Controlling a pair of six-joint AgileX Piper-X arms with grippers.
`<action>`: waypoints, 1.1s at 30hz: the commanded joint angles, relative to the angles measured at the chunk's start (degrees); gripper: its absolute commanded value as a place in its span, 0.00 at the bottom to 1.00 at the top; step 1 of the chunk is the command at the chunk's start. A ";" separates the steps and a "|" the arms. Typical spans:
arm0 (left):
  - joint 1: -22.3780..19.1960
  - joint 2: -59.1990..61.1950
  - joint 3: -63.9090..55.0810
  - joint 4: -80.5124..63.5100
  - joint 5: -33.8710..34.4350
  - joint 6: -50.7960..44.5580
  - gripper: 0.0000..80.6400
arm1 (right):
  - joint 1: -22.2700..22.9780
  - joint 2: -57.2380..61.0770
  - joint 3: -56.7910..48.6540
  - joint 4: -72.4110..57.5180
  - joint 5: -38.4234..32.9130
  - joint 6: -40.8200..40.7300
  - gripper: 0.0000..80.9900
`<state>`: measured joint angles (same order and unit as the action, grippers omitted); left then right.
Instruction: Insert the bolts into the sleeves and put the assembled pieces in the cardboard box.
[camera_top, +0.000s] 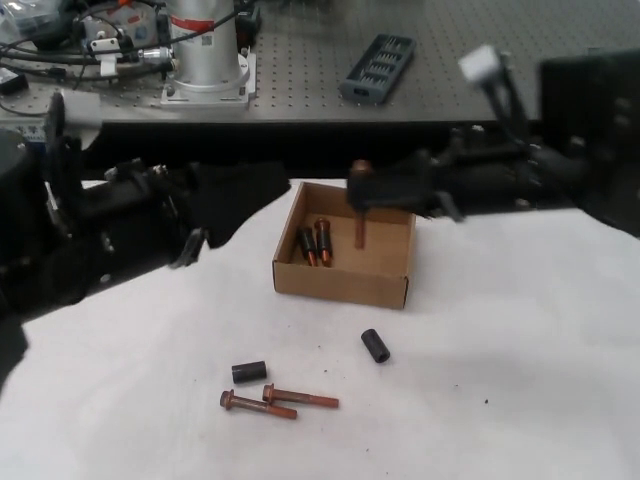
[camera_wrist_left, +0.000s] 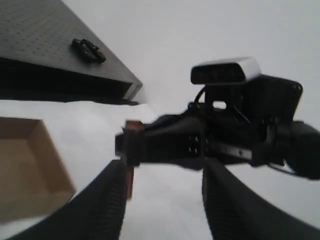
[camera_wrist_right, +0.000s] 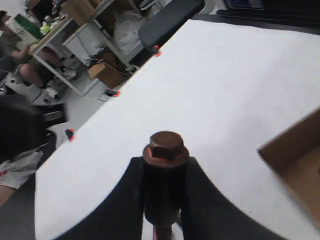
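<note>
While hovering over the cardboard box (camera_top: 340, 285) at frame centre, clamping the right hand (camera_top: 362, 195) on a sleeved bolt (camera_top: 360, 228), upright, head on top. Gripping the black sleeve (camera_wrist_right: 161, 192) just under that copper head. Holding the left hand (camera_wrist_left: 164, 192) apart at frame left, gripping nothing. Showing two assembled pieces (camera_top: 315, 242) lying in the box's left half. Showing, on the white table (camera_top: 520, 380), loose sleeves (camera_top: 375, 345) and bare bolts (camera_top: 258, 404) lying lower centre.

No lettering, number or sign can be read on the white-covered tabletop (camera_top: 500, 350) or on the plain walls of the cardboard box (camera_top: 340, 282). Print on a green-and-white carton (camera_wrist_right: 20, 25) in the room behind is too blurred to make out.
</note>
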<state>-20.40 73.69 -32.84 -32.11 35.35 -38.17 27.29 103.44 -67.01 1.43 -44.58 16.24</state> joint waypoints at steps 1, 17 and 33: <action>0.10 -4.97 -0.56 18.79 -9.10 6.55 0.43 | -0.25 1.05 -2.27 1.26 1.31 -0.36 0.04; 0.10 -17.48 -0.56 32.90 -8.99 1.93 0.29 | -0.43 14.01 -22.49 24.91 31.24 -0.48 0.04; 0.10 -17.48 -0.56 32.90 -8.63 2.09 0.29 | 0.84 13.15 -22.42 36.35 18.95 -0.17 0.44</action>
<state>-20.40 56.79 -32.84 1.12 26.76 -39.04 28.02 117.89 -88.71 30.69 -22.16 18.00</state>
